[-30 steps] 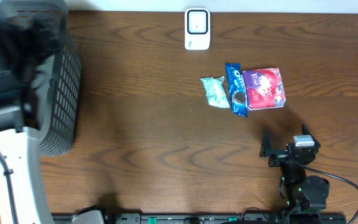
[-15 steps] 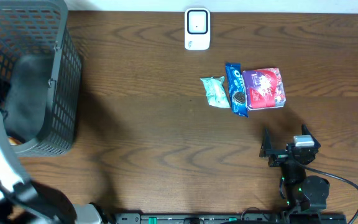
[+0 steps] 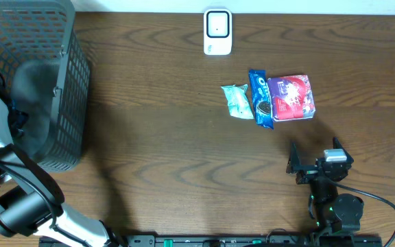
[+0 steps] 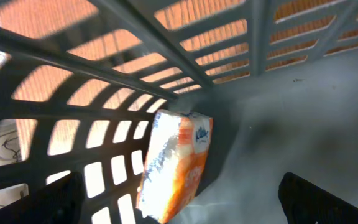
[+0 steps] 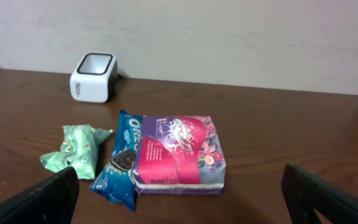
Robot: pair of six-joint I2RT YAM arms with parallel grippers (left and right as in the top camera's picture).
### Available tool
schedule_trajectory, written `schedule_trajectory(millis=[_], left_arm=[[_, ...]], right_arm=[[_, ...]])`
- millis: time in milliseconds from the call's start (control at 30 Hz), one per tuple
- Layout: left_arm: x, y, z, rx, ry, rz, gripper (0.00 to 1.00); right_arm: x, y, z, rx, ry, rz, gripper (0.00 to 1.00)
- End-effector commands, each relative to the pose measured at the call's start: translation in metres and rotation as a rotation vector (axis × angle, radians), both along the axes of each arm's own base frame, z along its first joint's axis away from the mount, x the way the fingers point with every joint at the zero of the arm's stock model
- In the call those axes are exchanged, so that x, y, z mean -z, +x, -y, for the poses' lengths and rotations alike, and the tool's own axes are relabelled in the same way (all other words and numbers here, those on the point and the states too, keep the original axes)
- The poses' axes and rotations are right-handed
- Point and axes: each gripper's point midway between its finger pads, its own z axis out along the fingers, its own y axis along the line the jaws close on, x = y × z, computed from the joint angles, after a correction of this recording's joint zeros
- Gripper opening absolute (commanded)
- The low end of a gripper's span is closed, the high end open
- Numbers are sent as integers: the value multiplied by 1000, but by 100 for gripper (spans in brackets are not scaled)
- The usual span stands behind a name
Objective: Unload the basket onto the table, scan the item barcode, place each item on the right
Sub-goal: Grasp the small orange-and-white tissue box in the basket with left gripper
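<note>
Wooden table (image 3: 170, 151): tissue pack (image 4: 178, 163) leans, seemingly unheld, inside the basket (image 4: 303, 112).

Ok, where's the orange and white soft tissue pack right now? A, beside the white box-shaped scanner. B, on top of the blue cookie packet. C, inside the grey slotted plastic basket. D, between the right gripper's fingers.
C: the left wrist view shows the orange and white tissue pack leaning against the slotted wall inside the grey plastic basket.
</note>
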Motion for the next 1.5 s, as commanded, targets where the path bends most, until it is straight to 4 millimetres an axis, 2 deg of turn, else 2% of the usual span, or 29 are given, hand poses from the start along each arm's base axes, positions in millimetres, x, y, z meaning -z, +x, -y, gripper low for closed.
schedule_trajectory(millis=[0,200,467,600,1000,1400,1467], left_arm=[[17,6,5,-11,-63,13,97],[34,7,6,-17,-89,-11,86],[38,8,-1,-22,-60,-21,84],[39,8,-2,-20,-60,-22,72],[58,-5,7,-22,-90,-66,71],[59,-8,9,-22,-98,-77,71],[59,-8,10,-23,-100,-80,63]], right_arm=[[0,0,-2,-8,-1,1,99],[0,0,-2,-8,-1,2,99],[0,0,-2,-8,-1,1,99],[0,0,-2,-8,-1,2,99],[0,0,-2,-8,-1,1,99],[0,0,-2,-9,-1,1,99],[0,0,-2,-8,-1,2,99]])
